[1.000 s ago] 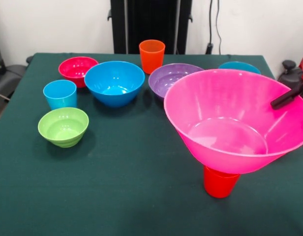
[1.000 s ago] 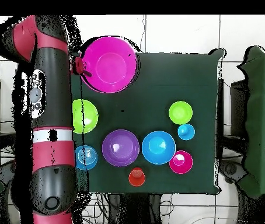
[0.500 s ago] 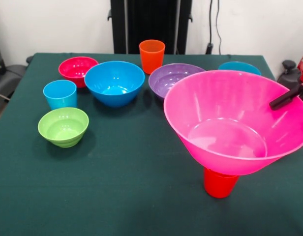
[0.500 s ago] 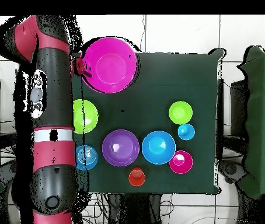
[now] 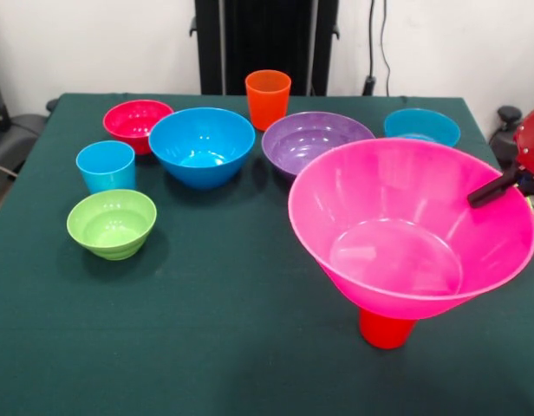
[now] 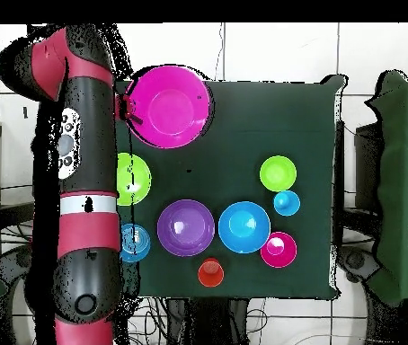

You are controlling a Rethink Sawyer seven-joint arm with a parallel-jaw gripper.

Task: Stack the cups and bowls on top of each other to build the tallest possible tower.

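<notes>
Fingers [image 5: 491, 189] appear clamped on the rim of the hot pink bowl [image 5: 406, 230], though only one dark tip shows clearly in the front view. That bowl is held above the red cup [image 5: 387, 329], tilted. Purple bowl [image 5: 315, 139] stands just behind.

Overhead view: gripper [image 6: 127, 106] meets the pink bowl's edge at the table [image 6: 243, 135] corner; the arm [image 6: 86, 180] partly covers a lime green bowl [image 6: 134, 178].

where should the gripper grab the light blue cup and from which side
Take the light blue cup by its rim from straight above, one finger inside and one outside. It stands upright and open, and the lime green bowl and crimson bowl crowd its sides.
</notes>
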